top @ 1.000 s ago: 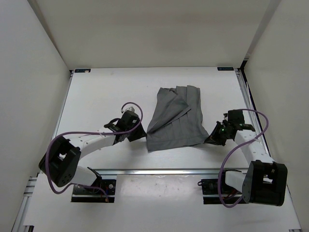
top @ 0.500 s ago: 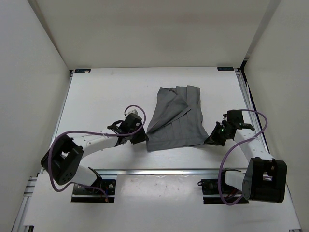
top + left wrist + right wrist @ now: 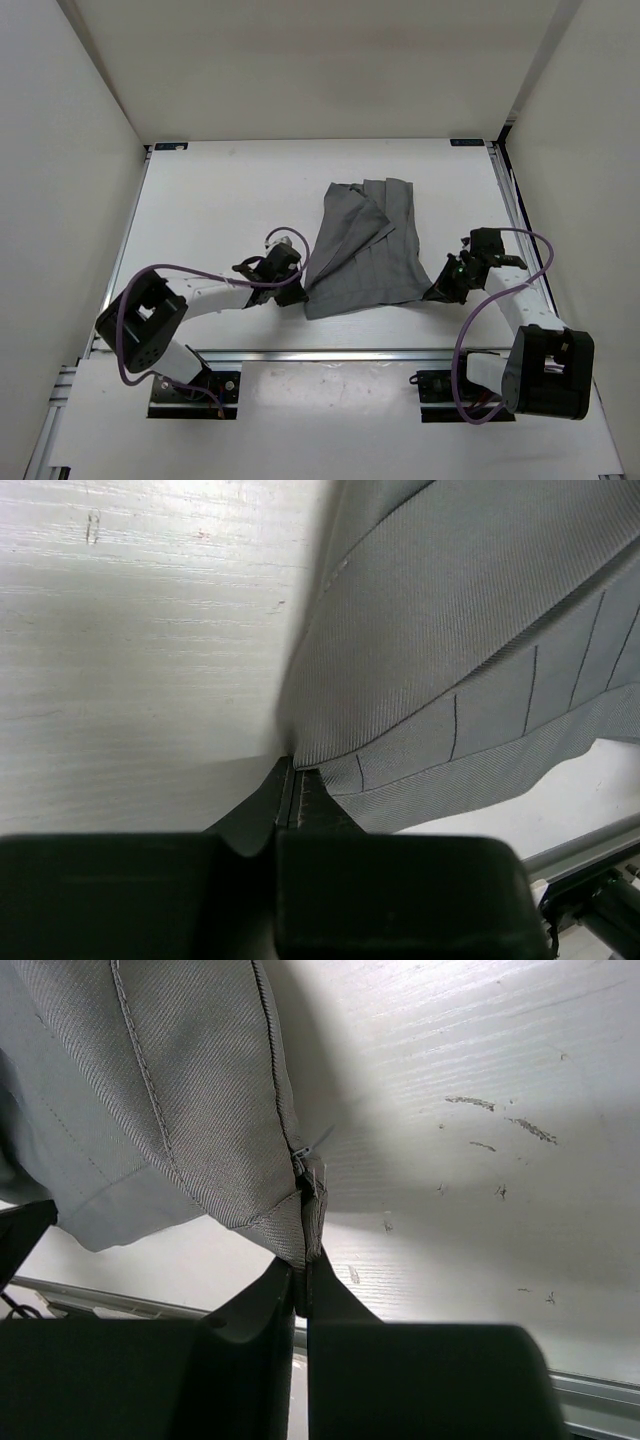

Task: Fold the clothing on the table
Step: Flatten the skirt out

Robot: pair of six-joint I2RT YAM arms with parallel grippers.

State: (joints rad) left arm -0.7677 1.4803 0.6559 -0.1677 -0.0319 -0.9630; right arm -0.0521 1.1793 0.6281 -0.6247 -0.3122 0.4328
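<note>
Grasp step: L gripper [image 3: 297, 291] pinched shut on near-left corner of clothing [image 3: 365, 245], R gripper [image 3: 437, 290] likewise on near-right corner, garment loosely folded diagonally on table [image 3: 220, 190] right of centre; next prob. needs R letting go, L drawing its corner out to the left w/o slip.

Nothing legible is picked up in any view: no text, brand, number or sign can be read. A far-left tag [image 3: 170, 146] and a far-right tag [image 3: 466, 142] are seen as small dark strips at the far corners of the table [image 3: 220, 190] (any print on them is too small to be made out). Only plain weave and stitching are shown on the clothing [image 3: 470, 630].
</note>
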